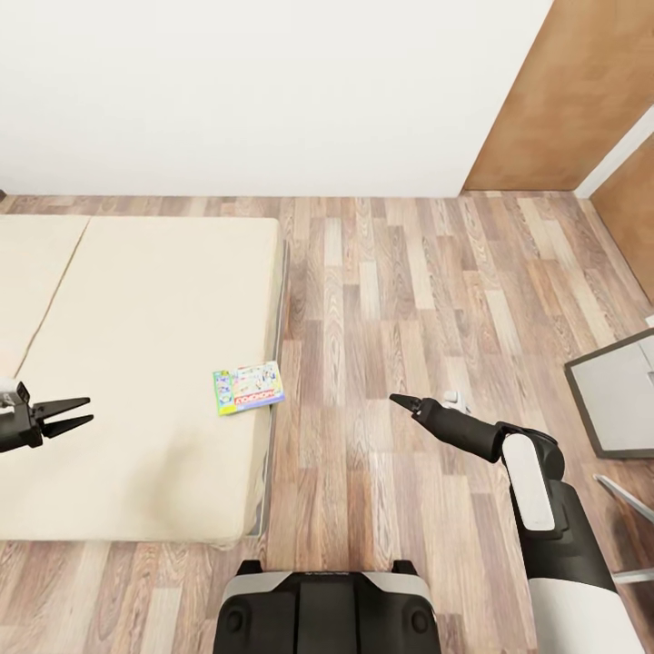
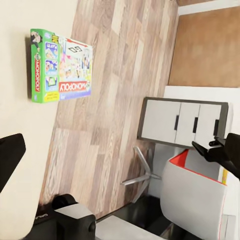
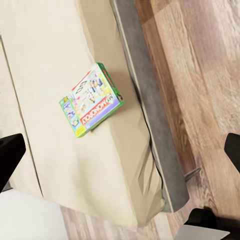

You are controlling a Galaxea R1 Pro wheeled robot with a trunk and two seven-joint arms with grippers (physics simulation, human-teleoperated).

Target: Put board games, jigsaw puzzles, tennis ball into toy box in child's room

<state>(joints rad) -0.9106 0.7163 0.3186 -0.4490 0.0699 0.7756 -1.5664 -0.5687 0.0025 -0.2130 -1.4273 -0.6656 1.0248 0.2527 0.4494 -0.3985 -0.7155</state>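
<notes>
— Head view: 1 board game (image 1: pixel 248 388) flat on the bed (image 1: pixel 136 363), close to the mattress edge by the floor. Handling?

— Probably light, stiff, slick. Best pinched across a short edge.

— Hands?

— Left hand (image 1: pixel 80 411) spread wide over the bed, empty. Right hand (image 1: pixel 405 402) over the floor beside the bed; opening unclear.

— Hidden?

— Box thickness hard to judge.

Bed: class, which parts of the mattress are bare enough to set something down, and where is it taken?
The bed is bare nearly everywhere: from the wall-side edge down to the near edge, and around the left gripper. The sole occupied spot is the board game, lying flat near the floor-side edge.
</notes>
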